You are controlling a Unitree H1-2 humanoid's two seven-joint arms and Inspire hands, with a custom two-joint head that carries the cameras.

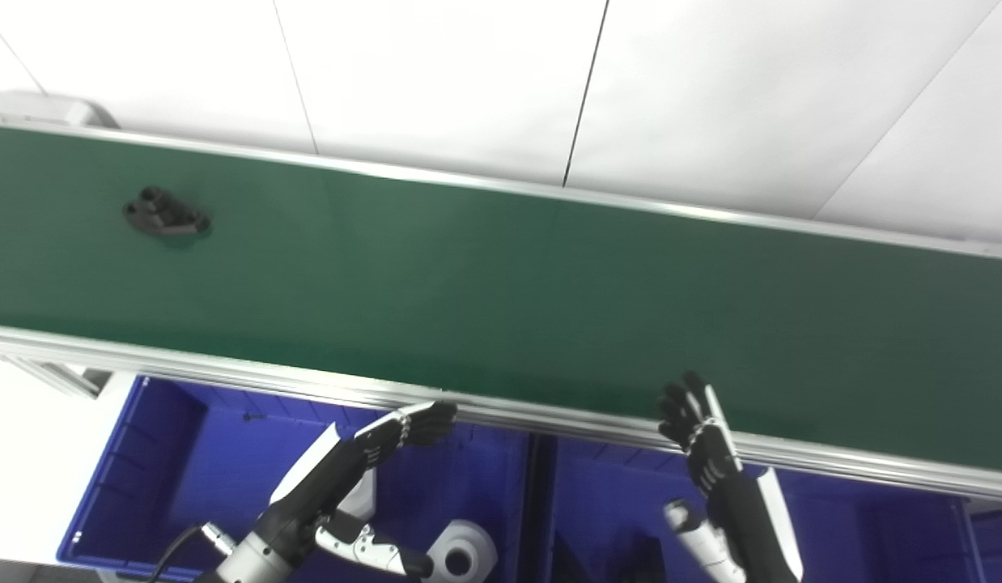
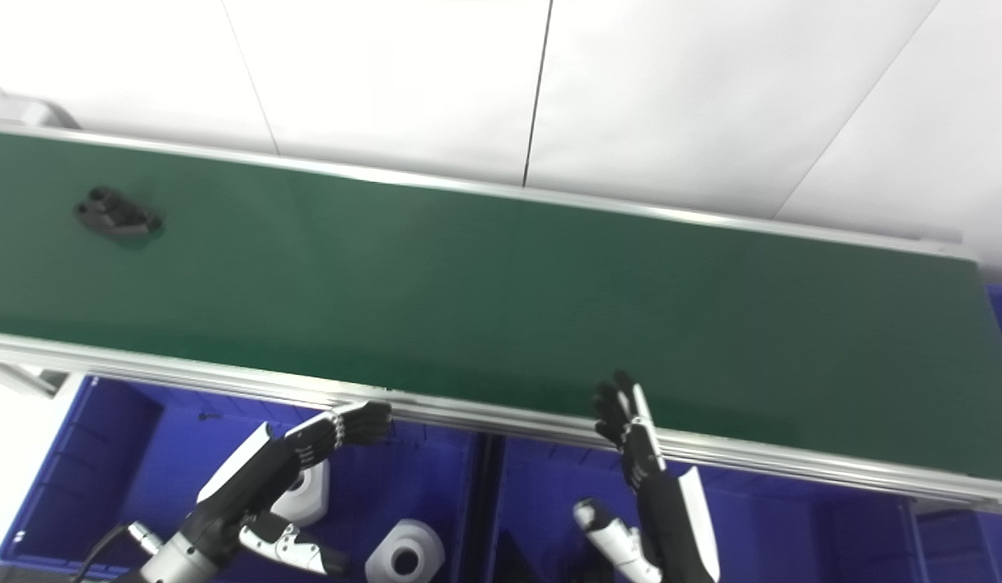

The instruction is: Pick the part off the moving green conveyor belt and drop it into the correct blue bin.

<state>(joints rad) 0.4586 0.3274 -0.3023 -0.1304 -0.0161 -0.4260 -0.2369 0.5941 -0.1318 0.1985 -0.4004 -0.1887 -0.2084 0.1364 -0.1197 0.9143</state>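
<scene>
Fingers (image 1: 430,423) of the left hand (image 1: 363,453) stretch forward, released and grasping nothing, their tips just beside the near metal rail (image 1: 226,368) of the green conveyor belt (image 1: 501,291). Fingers (image 2: 616,406) of the right hand (image 2: 638,453) are likewise spread and empty, pointing up with their tips over the belt's near edge. Both hands hover above two blue bins below the belt's near rail: the left bin (image 2: 104,453) holds two white cylindrical parts (image 2: 404,555), and the right bin (image 2: 792,526) sits beside it, its contents too dark to make out. A small black part (image 1: 166,214) lies on the belt far towards its left end, well apart from both hands. Beyond the belt's far rail is a white panelled floor (image 1: 436,73)
</scene>
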